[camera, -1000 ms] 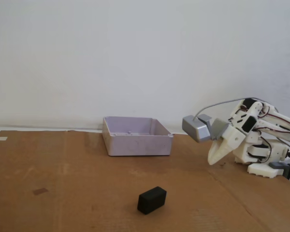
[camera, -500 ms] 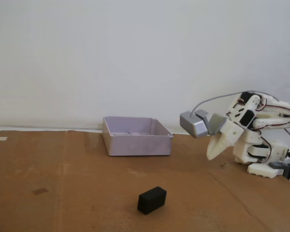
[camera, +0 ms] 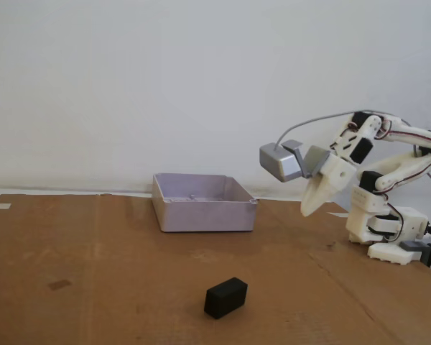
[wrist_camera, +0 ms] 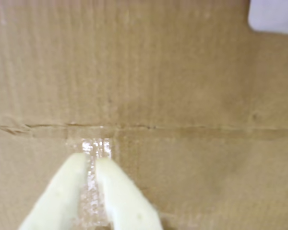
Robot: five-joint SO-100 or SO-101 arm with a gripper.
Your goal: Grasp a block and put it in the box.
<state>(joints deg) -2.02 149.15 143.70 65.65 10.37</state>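
In the wrist view, the gripper (wrist_camera: 92,160) comes in from the bottom edge. Its two pale fingers (wrist_camera: 62,191) point up and sit very close, with only a thin gap between them, so it is closed and holds nothing. Under it is brown cardboard (wrist_camera: 182,86) with a long crease running across. There is a shiny strip of clear tape (wrist_camera: 97,146) right by the tips. A corner of the box (wrist_camera: 273,17) peeks in at the top right (it looks pale and blurry here). The block does not show in this view.

In the fixed view, the white arm (camera: 388,180) stands on the right side of the cardboard sheet (camera: 93,273). The gripper (camera: 309,208) is up in the air and tips down toward the sheet. A grey metal camera casing (camera: 279,161) sits on the wrist, with a grey cable (camera: 312,122) curving up from it. The box (camera: 201,203) is a pale lilac-grey tray sitting near the back of the sheet, to the left of the gripper. The block (camera: 225,297) is small and black. It lies on the cardboard near the front, well apart from the box and from the gripper. A small dark mark (camera: 59,284) is on the sheet at the left.
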